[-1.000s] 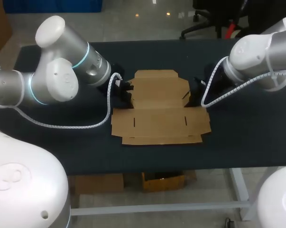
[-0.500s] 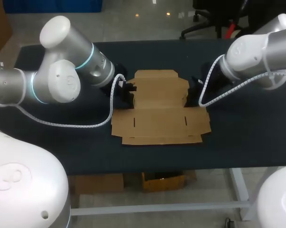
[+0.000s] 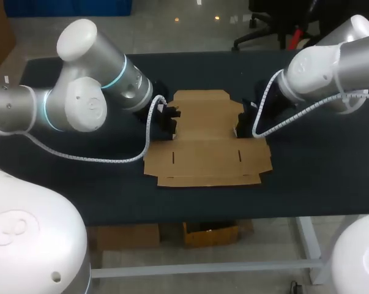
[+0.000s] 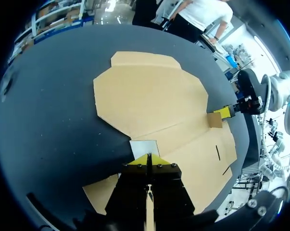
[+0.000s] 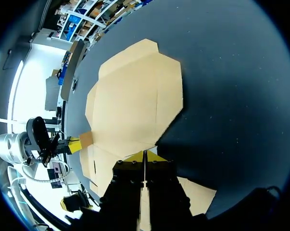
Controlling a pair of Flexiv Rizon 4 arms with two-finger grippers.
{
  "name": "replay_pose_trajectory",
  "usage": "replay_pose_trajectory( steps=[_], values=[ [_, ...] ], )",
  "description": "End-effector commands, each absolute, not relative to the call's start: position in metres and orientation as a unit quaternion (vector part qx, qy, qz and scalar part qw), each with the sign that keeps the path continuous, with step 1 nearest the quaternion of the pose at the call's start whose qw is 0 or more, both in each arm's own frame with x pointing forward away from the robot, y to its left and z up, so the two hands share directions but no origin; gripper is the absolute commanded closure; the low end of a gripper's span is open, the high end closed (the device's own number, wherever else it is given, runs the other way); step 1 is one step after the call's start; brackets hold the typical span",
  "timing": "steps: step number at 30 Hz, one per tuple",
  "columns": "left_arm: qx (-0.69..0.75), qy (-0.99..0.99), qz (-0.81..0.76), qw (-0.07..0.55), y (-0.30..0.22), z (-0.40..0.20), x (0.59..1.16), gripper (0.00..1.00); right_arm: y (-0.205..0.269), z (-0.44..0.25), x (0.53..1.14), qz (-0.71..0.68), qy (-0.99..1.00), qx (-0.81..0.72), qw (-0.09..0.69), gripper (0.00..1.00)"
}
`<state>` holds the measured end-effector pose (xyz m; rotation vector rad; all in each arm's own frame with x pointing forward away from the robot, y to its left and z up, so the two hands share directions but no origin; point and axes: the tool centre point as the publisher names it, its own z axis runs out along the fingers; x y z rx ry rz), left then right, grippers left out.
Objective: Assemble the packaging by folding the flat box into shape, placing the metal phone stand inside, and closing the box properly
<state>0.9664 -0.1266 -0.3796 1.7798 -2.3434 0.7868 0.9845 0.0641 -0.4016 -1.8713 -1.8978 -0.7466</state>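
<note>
On the flat brown cardboard box (image 3: 205, 147), the left gripper (image 4: 147, 158) and right gripper (image 5: 145, 155) are pinching its side flaps (image 4: 214, 120), likely beginning the fold, next calling for raising them upright.

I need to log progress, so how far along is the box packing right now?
Done: nothing finished; the flat brown cardboard box lies mostly unfolded on the dark table. In hand: the left claw and right claw each meet a small side flap, tipped up. Remaining: fold the walls, put in the stand, which is not in view, and close.
</note>
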Motion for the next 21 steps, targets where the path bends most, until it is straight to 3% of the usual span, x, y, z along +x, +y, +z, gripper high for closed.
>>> replay_pose_trajectory(
  steps=[1,21],
  values=[
    [0.585,-0.769,0.253,0.041,-0.132,-0.379,0.966,1.00,0.069,-0.401,0.986,-0.260,-0.675,-0.666,0.181,1.00],
    [0.592,-0.767,0.243,0.032,-0.139,-0.389,0.977,1.00,0.076,-0.401,0.979,-0.243,-0.674,-0.675,0.175,1.00]
  ],
)
